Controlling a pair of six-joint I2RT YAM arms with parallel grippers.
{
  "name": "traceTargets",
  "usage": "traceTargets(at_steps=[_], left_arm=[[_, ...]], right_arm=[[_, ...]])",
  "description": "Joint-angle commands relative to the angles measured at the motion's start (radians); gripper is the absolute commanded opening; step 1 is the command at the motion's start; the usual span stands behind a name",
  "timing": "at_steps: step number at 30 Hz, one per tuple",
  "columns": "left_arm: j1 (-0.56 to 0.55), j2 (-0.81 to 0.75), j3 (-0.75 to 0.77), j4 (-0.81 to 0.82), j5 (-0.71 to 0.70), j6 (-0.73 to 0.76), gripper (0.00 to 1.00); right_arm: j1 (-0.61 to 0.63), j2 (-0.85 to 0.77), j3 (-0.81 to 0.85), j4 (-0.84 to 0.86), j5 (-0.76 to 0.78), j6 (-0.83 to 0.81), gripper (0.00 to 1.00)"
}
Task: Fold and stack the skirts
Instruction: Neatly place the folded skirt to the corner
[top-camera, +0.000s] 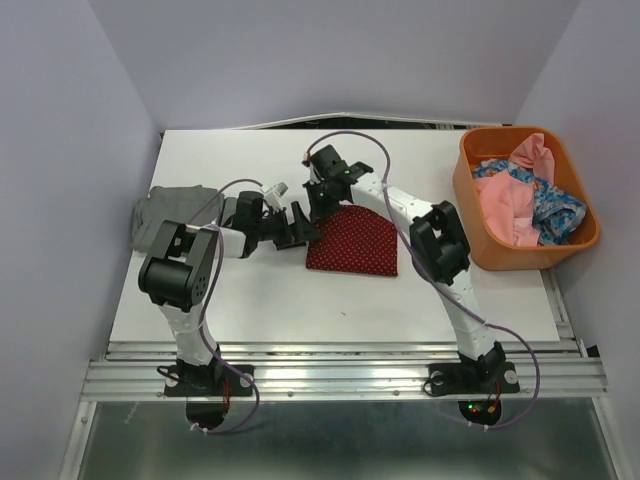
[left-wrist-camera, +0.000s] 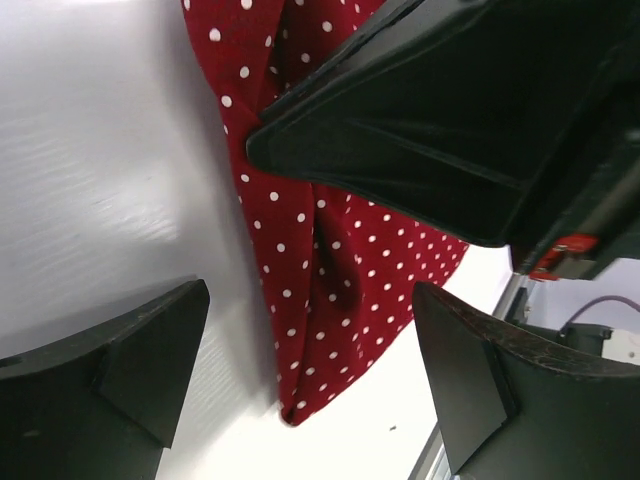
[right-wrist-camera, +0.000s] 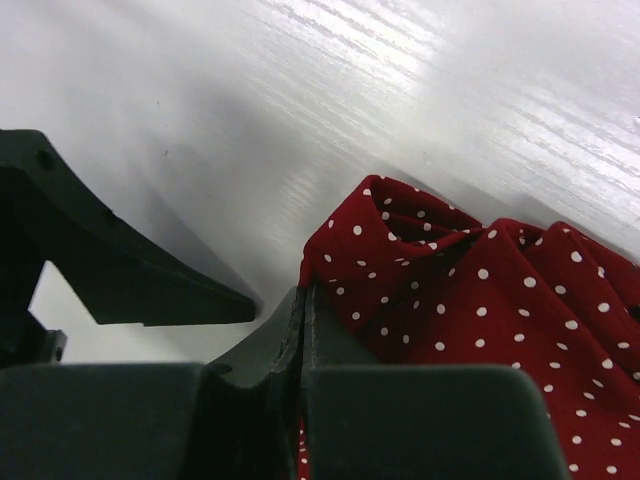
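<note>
Your right gripper (right-wrist-camera: 303, 300) is squeezed tight on the far left corner of the dark red skirt (top-camera: 358, 243), so that corner sits a little puffed up off the table (top-camera: 300, 310). Your left gripper (left-wrist-camera: 310, 290) is wide open and holds nothing. Its two fingers stand on either side of the skirt's left edge, right under the other gripper. I think the step now is to make a fold, so get a second hold first: bring the left fingers down over the edge and close on all the layers, not just the top one. Watch out, because the two grippers are very close and could bump. Then lift both corners the same amount and carry them over together so the fold comes out flat. The red skirt lies in the middle of the table with its long side running left to right along the near edge, and its narrow end points away from you toward the far side. The grey skirt (top-camera: 165, 212) lies by itself at the left edge of the table. The blue flowery skirt (top-camera: 555, 205) is in the orange bin (top-camera: 480, 250) on the right.
</note>
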Motion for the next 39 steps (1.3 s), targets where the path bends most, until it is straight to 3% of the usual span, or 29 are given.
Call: traceTargets(at_steps=[1,12,20,26,32,33,35,36,38,39], left_arm=[[-0.021,0.05,0.001,0.03,-0.011,-0.048,0.96],[-0.053,0.097,0.032,0.049,-0.178,-0.111,0.96],[-0.111,0.145,0.073,0.05,-0.183,-0.116,0.95],[-0.116,0.163,0.084,0.053,-0.196,-0.148,0.81],[-0.116,0.173,0.17,-0.117,-0.276,-0.105,0.47],[-0.114,0.162,0.185,-0.15,-0.316,-0.061,0.39],[-0.11,0.134,0.216,-0.231,-0.337,-0.016,0.32],[-0.11,0.104,0.231,-0.267,-0.374,0.043,0.21],[-0.108,0.084,0.3,-0.411,-0.431,0.117,0.02],[-0.107,0.074,0.326,-0.465,-0.496,0.152,0.0]], right_arm=[[-0.02,-0.076,0.028,0.025,-0.035,0.037,0.01],[-0.049,-0.104,0.008,0.031,-0.079,0.06,0.0],[-0.058,-0.124,0.02,0.035,-0.107,0.082,0.0],[-0.068,-0.142,0.012,0.035,-0.118,0.089,0.0],[-0.077,-0.154,0.004,0.036,-0.115,0.085,0.02],[-0.077,-0.154,0.009,0.035,-0.109,0.08,0.16],[-0.091,-0.154,0.015,0.038,-0.098,0.073,0.31],[-0.107,-0.151,0.032,0.039,-0.093,0.063,0.45],[-0.13,-0.145,0.061,0.039,-0.073,0.06,0.59],[-0.146,-0.144,0.075,0.038,-0.067,0.065,0.65]])
